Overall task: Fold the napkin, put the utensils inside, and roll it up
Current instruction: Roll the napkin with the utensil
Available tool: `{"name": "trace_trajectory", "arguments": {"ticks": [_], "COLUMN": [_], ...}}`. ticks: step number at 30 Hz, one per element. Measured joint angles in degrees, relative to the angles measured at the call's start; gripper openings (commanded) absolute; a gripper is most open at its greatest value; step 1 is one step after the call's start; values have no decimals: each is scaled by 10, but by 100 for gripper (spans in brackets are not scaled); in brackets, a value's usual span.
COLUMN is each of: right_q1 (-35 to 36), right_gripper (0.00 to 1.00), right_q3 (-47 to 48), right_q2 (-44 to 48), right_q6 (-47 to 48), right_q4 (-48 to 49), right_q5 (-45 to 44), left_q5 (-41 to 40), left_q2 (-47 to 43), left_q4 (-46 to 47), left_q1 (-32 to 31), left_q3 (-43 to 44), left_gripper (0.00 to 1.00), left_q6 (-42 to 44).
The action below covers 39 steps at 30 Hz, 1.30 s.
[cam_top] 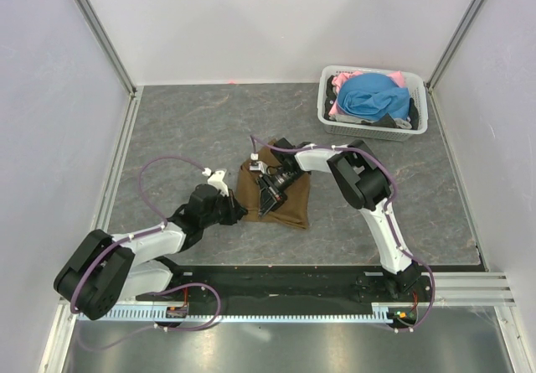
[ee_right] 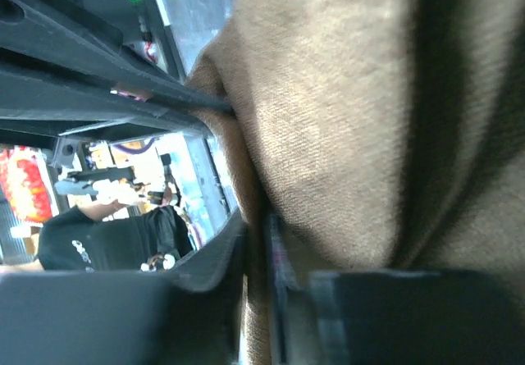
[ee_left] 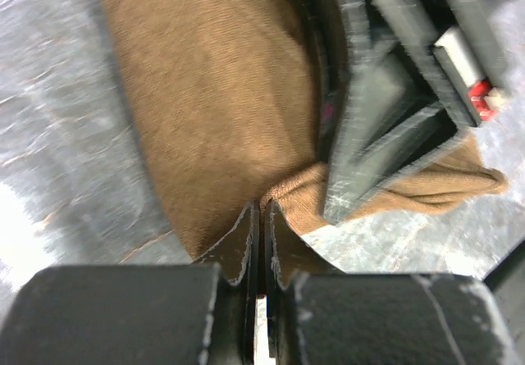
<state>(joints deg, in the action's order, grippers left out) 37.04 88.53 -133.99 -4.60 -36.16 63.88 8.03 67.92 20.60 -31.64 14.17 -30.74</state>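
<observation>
Mid-table, napkin: folded brown square.
Left gripper: closed, apparently pinching napkin's near edge.
Right gripper: narrow, napkin between jaws.

Table centre: napkin, left gripper, right gripper crowd together, blocking | far right corner: basket obstructs | far edge, left edge: open passage.

The table has a dark grey, marbled top and fills the middle of the overhead frame, with pale walls on three sides. A brown napkin lies on it just right of centre, folded into a rough rectangle. In the upper right corner stands a white slatted basket heaped with blue and pink clothes, well apart from the napkin. A black strip runs along the table's bottom edge.
</observation>
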Motion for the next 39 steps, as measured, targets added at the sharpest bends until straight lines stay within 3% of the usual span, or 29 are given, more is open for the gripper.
{"name": "trace_trajectory", "arguments": {"ticks": [2, 4, 15, 25, 39], "right_q1": [-2, -3, -13, 60, 199], "right_gripper": [46, 53, 76, 79, 75], "right_q3": [-6, -23, -171, -310, -366], "right_q2": [9, 35, 222, 391, 423], "right_q6": [-3, -4, 24, 56, 125], "right_q4": [5, 12, 90, 213, 263], "right_q5": [1, -13, -140, -382, -619], "left_q5": [-10, -18, 30, 146, 214], "left_q2": [0, 1, 40, 100, 137], "left_q4": [-18, -42, -148, -216, -249], "left_q1": [0, 0, 34, 101, 143], "left_q3": [3, 12, 83, 141, 159], "left_gripper": [2, 2, 2, 2, 2], "left_q6": [-11, -23, -66, -70, -70]}}
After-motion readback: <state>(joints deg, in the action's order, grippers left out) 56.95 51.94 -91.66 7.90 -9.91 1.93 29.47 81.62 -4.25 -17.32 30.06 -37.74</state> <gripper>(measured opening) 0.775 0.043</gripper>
